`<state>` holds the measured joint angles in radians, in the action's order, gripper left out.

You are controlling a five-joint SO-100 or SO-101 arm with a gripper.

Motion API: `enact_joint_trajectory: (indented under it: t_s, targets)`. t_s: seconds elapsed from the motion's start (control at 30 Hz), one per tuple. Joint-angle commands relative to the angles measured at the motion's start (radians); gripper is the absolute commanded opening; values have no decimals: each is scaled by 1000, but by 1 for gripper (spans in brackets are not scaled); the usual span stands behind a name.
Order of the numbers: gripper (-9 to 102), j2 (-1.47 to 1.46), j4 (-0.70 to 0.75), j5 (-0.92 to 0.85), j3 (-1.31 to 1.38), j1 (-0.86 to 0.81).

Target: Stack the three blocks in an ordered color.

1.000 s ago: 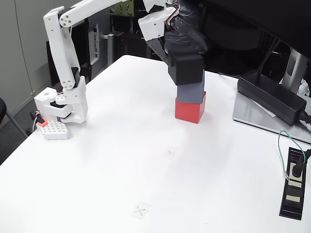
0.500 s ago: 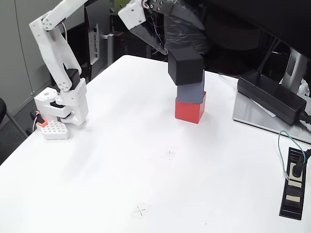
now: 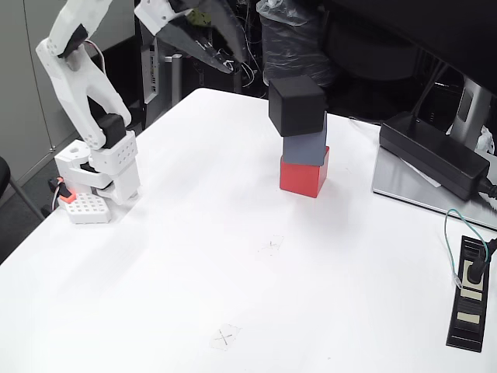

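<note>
A white table (image 3: 233, 256) takes up most of the fixed view, its top matte and bare but for two faint pencilled or taped cross marks, one near the middle (image 3: 271, 245) and one toward the front edge (image 3: 224, 336). Toward the far side stands a stack of three cubes: the red block (image 3: 304, 176) sits on the table, the grey block (image 3: 304, 146) rests on it, and the black block (image 3: 297, 105) tops the pile, turned slightly and overhanging to the left. The white arm is bolted at the table's left edge on its base (image 3: 97, 175), beside a small white perforated piece with an orange part (image 3: 81, 206). The arm reaches up and back, and the gripper (image 3: 229, 58) hangs above the far left of the table, well apart from the stack, its dark fingers nearly closed and holding nothing. At right lie a long black power brick (image 3: 435, 155) on a grey monitor foot (image 3: 419, 190), and a black power strip (image 3: 468, 303) with a green cable. Behind, the room is dim, with grey cabinets at left.
</note>
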<state>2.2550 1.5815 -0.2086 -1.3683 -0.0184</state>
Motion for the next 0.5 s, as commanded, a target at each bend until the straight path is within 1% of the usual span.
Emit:
enact_joint_trajectory:
  t_s: [0.0,0.17,0.33,0.4,0.47]
  targets:
    - [-1,26,0,-5,21,-6]
    - [0,67,-8,-6,-32,-5]
    - [0,351,-25,5,-249,6]
    - [0,489,-78,5,-371,9]
    - [0,620,-175,6,-506,9]
